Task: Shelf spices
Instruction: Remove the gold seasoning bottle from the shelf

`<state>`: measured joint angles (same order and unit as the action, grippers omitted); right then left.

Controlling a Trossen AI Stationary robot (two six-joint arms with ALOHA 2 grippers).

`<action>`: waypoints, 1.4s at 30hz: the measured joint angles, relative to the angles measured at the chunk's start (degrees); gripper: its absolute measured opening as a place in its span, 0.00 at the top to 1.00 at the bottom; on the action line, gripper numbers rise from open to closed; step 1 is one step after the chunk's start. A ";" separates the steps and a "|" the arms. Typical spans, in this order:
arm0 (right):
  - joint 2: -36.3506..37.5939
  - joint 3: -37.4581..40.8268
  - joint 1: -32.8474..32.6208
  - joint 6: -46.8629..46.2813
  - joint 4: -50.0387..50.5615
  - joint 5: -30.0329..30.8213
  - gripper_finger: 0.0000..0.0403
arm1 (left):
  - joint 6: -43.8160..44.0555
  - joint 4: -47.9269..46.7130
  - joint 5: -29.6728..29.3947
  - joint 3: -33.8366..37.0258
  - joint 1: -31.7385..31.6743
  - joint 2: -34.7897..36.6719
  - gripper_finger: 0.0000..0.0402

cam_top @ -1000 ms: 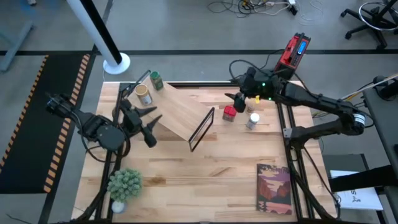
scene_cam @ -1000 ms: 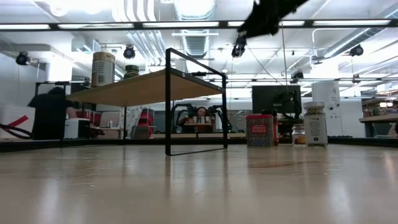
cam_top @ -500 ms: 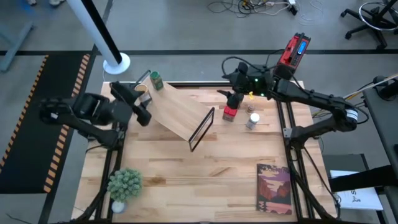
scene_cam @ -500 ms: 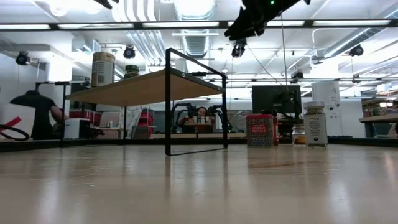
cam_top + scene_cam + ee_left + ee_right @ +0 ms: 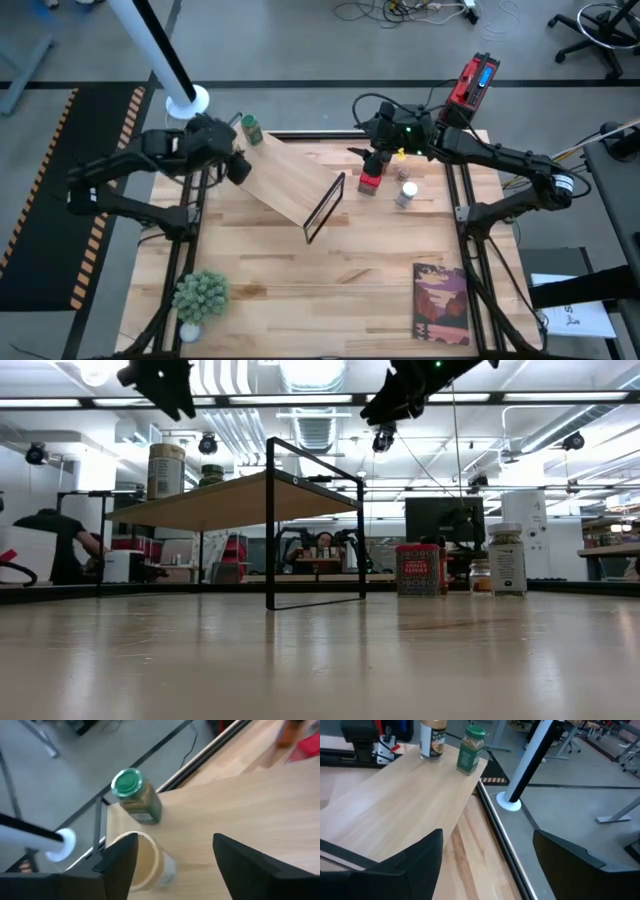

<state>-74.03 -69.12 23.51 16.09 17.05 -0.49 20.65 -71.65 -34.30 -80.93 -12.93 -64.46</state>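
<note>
The shelf, a slanted pale plank with a black frame, stands on the far-left part of the table. On its far-left end stand a green-lidded jar and a tan-topped jar. My left gripper hovers open above the tan-topped jar. The red tin rests on the table right of the shelf. Beside it stand a white-lidded jar and a smaller jar. My right gripper hangs open over the red tin.
A green potted plant sits at the near-left corner and a book lies near the right edge. A red device and a white pole base are beyond the far edge. Bare tabletop lies near the shelf's front.
My left gripper has swung from beside the shelf's near-left side toward the far edge and now stands over the jars on the shelf's far-left end. My right gripper has shifted a little leftward, over the red tin. No jar has moved.
</note>
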 joint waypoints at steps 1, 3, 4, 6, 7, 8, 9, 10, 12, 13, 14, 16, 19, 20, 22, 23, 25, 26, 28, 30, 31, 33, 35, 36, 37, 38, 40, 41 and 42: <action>0.25 0.00 0.00 -0.05 0.42 0.02 0.29 | -0.44 -0.03 0.87 0.00 -0.67 -0.66 0.35; 0.49 0.02 0.00 -0.26 1.19 0.00 0.28 | -1.10 -0.03 1.97 0.00 -2.21 -1.95 0.33; 0.52 0.02 0.00 -0.28 1.09 0.00 0.29 | -1.24 -0.09 2.74 0.00 -2.86 -2.63 0.31; 0.54 0.02 0.00 -0.35 1.28 0.00 0.29 | -1.96 -0.26 3.86 0.00 -3.93 -3.87 0.29; 0.54 0.02 0.00 -0.50 1.46 -0.02 0.30 | -2.37 -0.39 3.90 0.00 -4.28 -4.43 0.28; 0.51 0.04 0.00 -0.50 1.67 -0.11 0.31 | -2.77 -0.44 3.90 0.00 -4.55 -5.01 0.26; 0.47 0.04 0.00 -0.52 1.63 -0.60 0.31 | -3.22 -0.45 4.02 0.00 -4.85 -5.47 0.25; 0.47 0.04 0.02 -0.59 1.63 -1.57 0.32 | -3.66 -0.57 4.06 0.00 -5.04 -5.94 0.24; 0.45 0.04 0.00 -0.63 1.80 -3.34 0.33 | -3.83 -1.25 4.08 0.00 -5.38 -6.80 0.22; 0.45 0.04 0.00 -0.65 1.78 -4.02 0.33 | -3.82 -1.87 4.04 0.02 -5.67 -7.24 0.21; 0.45 0.04 0.00 -0.65 1.76 -4.43 0.33 | -3.75 -2.53 4.03 0.02 -5.96 -7.69 0.20; 0.45 0.04 0.00 -0.65 1.74 -4.50 0.34 | -3.01 -4.52 4.02 0.02 -6.64 -8.53 0.18; 0.45 0.04 0.00 -0.65 1.69 -4.48 0.35 | -1.80 -7.11 3.37 0.02 -7.48 -9.80 0.16; 0.45 0.04 0.00 -0.67 1.61 -4.50 0.36 | -1.73 -7.90 2.95 0.00 -7.73 -10.18 0.15; 0.45 0.04 0.00 -0.67 1.49 -4.54 0.36 | -1.71 -8.05 2.33 0.00 -7.91 -10.64 0.14; 0.45 0.04 0.00 -0.73 1.52 -4.60 0.36 | -1.77 -7.93 2.20 0.00 -7.91 -10.76 0.14; 0.45 0.04 0.00 -1.09 1.52 -4.67 0.35 | -2.13 -7.81 2.14 -0.08 -7.91 -10.86 0.13; 0.45 0.04 0.00 -1.11 1.50 -4.66 0.35 | -2.13 -7.86 2.56 -0.37 -7.91 -10.92 0.13; 0.45 0.04 0.00 -1.09 1.52 -4.66 0.34 | -2.10 -7.88 4.10 -1.40 -7.97 -10.99 0.13; 0.45 0.04 0.00 -1.07 1.50 -4.66 0.34 | -2.07 -8.18 5.56 -2.90 -7.95 -11.05 0.13; 0.45 0.04 0.00 -1.03 1.50 -4.66 0.34 | -2.06 -8.89 5.64 -3.86 -7.89 -11.05 0.13; 0.45 0.04 0.00 -0.76 1.48 -4.66 0.35 | -2.00 -10.39 5.60 -6.09 -7.88 -11.04 0.13; 0.45 0.04 0.00 -0.65 1.45 -4.66 0.36 | -1.60 -11.12 5.32 -8.06 -8.08 -10.94 0.14; 0.45 0.04 0.00 -0.65 1.43 -4.66 0.36 | -1.53 -11.35 5.32 -8.98 -8.32 -10.92 0.13; 0.45 0.04 0.00 -0.65 1.42 -4.66 0.36 | -1.51 -11.48 5.34 -9.84 -8.54 -10.92 0.13; 0.45 0.04 0.00 -0.65 1.25 -4.66 0.37 | -1.51 -11.68 5.42 -10.63 -8.85 -10.92 0.13; 0.45 0.04 0.00 -0.64 1.00 -4.96 0.37 | -1.63 -12.73 5.67 -11.69 -9.64 -10.98 0.12; 0.45 0.04 0.00 -0.65 0.99 -5.72 0.37 | -1.73 -13.45 5.88 -12.05 -10.28 -11.06 0.11; 0.45 0.04 0.00 -0.66 0.86 -6.34 0.37 | -1.83 -14.13 6.41 -12.09 -11.12 -11.18 0.11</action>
<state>-73.58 -69.08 23.51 15.44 17.91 -6.83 18.82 -85.78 -27.89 -93.01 -24.05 -75.63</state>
